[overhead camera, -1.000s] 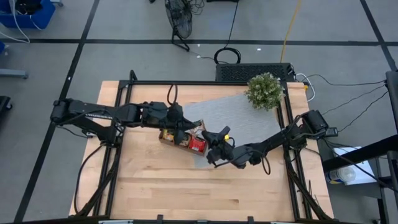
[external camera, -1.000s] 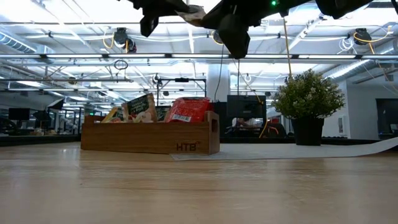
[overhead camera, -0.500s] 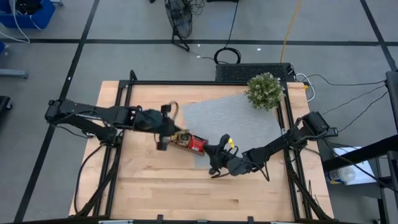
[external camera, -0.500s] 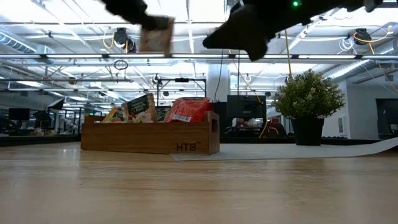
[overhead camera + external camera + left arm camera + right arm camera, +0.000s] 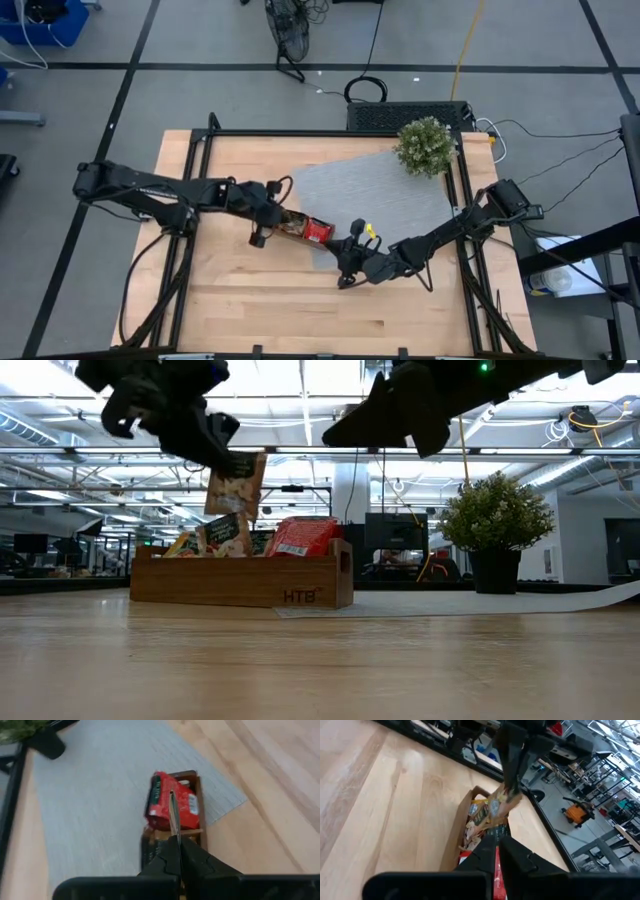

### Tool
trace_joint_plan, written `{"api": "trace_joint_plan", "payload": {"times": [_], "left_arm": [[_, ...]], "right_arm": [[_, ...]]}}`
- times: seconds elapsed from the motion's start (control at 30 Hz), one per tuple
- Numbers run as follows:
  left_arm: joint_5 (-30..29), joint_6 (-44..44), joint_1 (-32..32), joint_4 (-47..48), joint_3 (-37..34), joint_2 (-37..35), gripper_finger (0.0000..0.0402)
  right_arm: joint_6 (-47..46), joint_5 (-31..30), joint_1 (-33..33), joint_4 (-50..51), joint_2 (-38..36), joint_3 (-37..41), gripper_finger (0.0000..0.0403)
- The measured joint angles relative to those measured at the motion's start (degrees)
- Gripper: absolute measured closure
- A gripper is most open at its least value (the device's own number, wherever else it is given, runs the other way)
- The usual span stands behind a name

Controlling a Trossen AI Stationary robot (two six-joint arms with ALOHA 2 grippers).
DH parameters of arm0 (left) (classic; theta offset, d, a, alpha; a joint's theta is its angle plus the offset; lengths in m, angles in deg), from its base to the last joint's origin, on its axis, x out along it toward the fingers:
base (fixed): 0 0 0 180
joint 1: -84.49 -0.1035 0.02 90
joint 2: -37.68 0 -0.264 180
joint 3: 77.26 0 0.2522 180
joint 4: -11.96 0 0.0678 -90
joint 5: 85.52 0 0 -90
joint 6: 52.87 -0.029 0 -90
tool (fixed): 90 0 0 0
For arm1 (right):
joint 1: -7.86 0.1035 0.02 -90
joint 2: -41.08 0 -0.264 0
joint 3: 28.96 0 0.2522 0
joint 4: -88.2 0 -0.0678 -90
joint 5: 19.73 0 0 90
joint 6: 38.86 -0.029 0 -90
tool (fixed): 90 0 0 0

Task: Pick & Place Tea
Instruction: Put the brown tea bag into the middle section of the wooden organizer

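A long brown wooden tray (image 5: 240, 585) sits on the edge of a grey mat (image 5: 380, 190), holding red sachets (image 5: 167, 805), green-and-white ones (image 5: 225, 532) and orange ones. My left gripper (image 5: 225, 455) hovers above the tray's left half, shut on one orange-brown tea sachet (image 5: 235, 485). In the left wrist view that sachet shows only edge-on (image 5: 172, 815). My right gripper (image 5: 348, 262) is shut and holds nothing. It hangs high over the wood, right of and nearer than the tray. My left gripper pinches the sachet's top edge (image 5: 243, 460) between its two fingers, slanting down from above and from the table's left. The sachet hangs below the fingers, nearly upright and lifted clear, with its lower edge (image 5: 222, 510) just above the sachets in the tray.
A potted plant (image 5: 427, 146) stands at the mat's far right corner. Bare wooden table (image 5: 300, 300) stretches toward the near edge and the left side. A black frame rail (image 5: 190, 200) borders the tabletop.
My left gripper has carried the sachet away from the right gripper toward the table's left. It has then come down, so the sachet now hangs just over the tray. My right gripper has drawn back toward the near edge.
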Motion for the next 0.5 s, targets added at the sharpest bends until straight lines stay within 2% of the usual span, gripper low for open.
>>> {"api": "trace_joint_plan", "payload": {"times": [0.5], "left_arm": [[9.6,-1.4,-5.7,-15.8,-11.0,0.0,0.0399]], "right_arm": [[0.0,0.0,0.0,0.8,0.0,0.0,0.0394]]}}
